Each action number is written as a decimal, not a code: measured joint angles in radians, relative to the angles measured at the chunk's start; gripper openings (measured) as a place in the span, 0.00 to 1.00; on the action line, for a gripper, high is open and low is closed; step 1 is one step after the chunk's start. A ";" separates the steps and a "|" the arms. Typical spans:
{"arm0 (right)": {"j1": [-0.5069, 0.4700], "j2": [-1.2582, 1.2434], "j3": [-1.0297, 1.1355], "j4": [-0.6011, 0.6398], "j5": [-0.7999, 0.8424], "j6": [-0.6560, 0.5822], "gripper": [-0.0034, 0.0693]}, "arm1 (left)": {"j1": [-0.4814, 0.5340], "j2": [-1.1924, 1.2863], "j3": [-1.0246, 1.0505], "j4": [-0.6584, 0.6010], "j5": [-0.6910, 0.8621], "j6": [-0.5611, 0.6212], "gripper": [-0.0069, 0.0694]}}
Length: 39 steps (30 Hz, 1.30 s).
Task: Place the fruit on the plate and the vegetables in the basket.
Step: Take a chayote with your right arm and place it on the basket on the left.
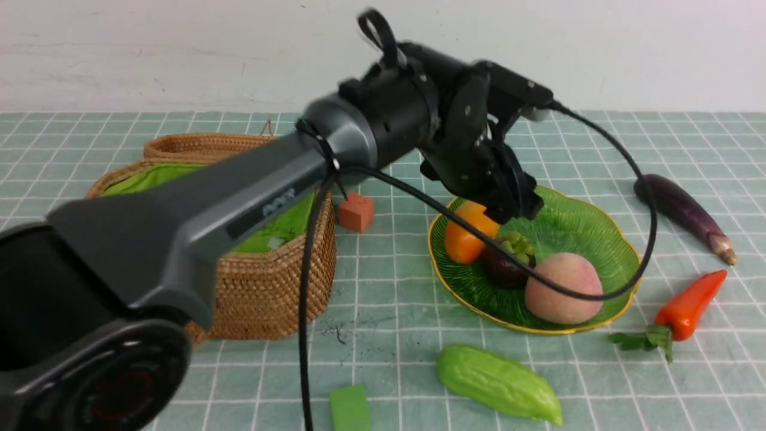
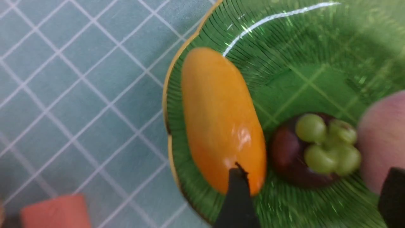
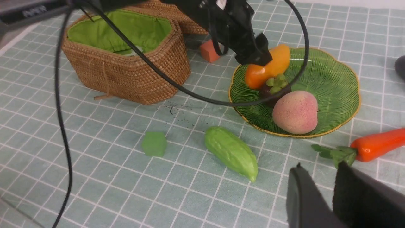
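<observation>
The green ribbed plate (image 1: pixel 589 233) holds the orange-yellow mango (image 1: pixel 468 234), the dark purple mangosteen (image 1: pixel 505 263) and the pink peach (image 1: pixel 562 287). My left gripper (image 1: pixel 513 211) hovers over the plate, open and empty. In the left wrist view its fingers (image 2: pixel 237 196) straddle the space just before the mangosteen (image 2: pixel 313 148), next to the mango (image 2: pixel 221 117). The bitter gourd (image 1: pixel 499 383), carrot (image 1: pixel 688 305) and eggplant (image 1: pixel 685 212) lie on the cloth. The wicker basket (image 1: pixel 263 287) stands at left. My right gripper (image 3: pixel 319 166) is partly open and empty, low above the cloth near the carrot (image 3: pixel 376 147).
An orange cube (image 1: pixel 356 211) sits between basket and plate. A green cube (image 1: pixel 350 408) lies near the front edge. The left arm's black cable (image 1: pixel 308 311) hangs down past the basket and loops over the plate. The basket's lid (image 1: pixel 203 145) lies behind it.
</observation>
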 joint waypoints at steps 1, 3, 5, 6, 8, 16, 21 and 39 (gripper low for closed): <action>0.000 0.006 0.000 -0.001 0.000 0.000 0.27 | 0.000 -0.059 0.000 -0.008 0.060 -0.001 0.64; 0.000 0.028 0.000 -0.001 0.000 0.000 0.27 | 0.000 -0.132 0.000 -0.019 0.120 -0.009 0.52; 0.000 0.071 0.000 -0.001 0.000 -0.008 0.27 | 0.000 -0.248 0.022 -0.045 0.172 -0.029 0.30; 0.000 0.089 0.000 0.000 0.000 -0.014 0.27 | 0.000 -0.295 0.042 -0.057 0.179 -0.032 0.20; 0.000 0.134 0.000 0.003 -0.004 -0.026 0.27 | -0.001 -0.391 0.083 -0.071 0.181 -0.034 0.09; 0.000 0.370 0.001 0.061 -0.037 -0.092 0.27 | -0.001 -0.859 0.482 -0.080 0.150 -0.078 0.07; 0.000 0.501 0.005 0.138 -0.067 -0.150 0.27 | -0.001 -1.167 0.856 -0.076 0.013 -0.083 0.07; 0.409 1.076 0.005 -0.085 -0.354 -0.287 0.50 | -0.001 -1.877 1.547 -0.081 -0.269 -0.187 0.07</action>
